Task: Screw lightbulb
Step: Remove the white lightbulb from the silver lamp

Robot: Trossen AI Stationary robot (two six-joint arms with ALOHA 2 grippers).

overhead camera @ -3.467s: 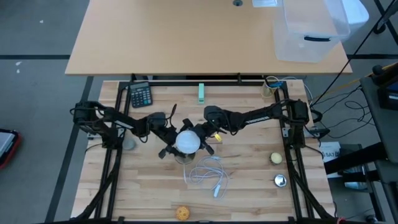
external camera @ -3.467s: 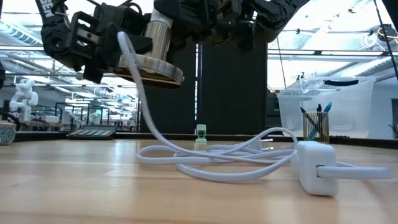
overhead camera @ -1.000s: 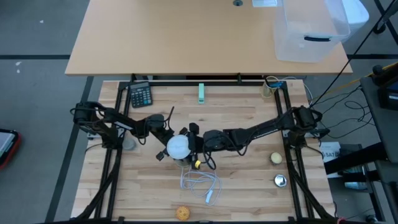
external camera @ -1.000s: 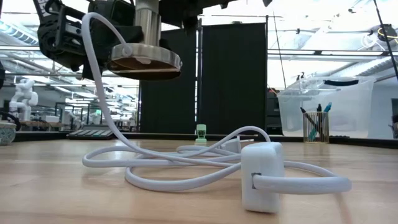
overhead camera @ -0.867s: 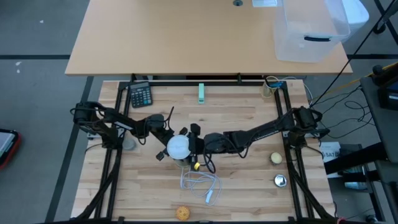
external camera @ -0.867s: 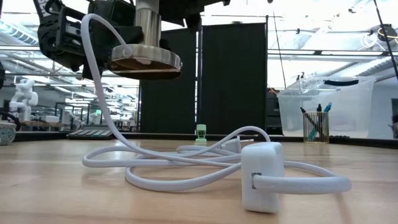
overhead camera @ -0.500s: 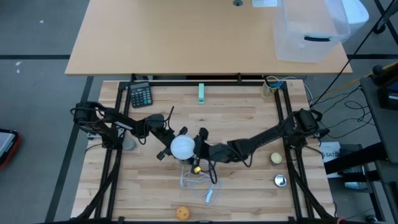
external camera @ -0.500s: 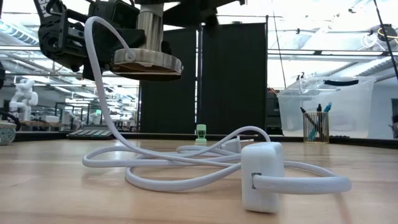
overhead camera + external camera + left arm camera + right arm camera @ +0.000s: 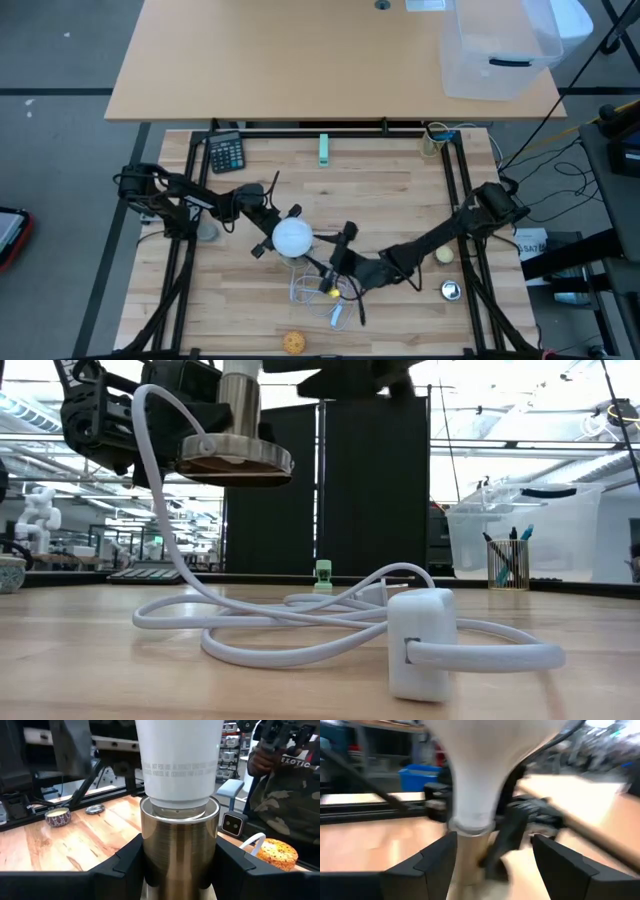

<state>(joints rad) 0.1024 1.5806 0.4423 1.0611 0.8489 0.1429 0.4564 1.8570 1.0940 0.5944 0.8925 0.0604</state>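
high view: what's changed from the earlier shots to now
The right gripper has let go of the bulb and backed off toward the table's near right. The left gripper still holds the metal socket with the bulb seated in it. The cord has settled.

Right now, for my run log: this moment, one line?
left hand: shut on socket | lightbulb: in socket | right hand: open, off lightbulb
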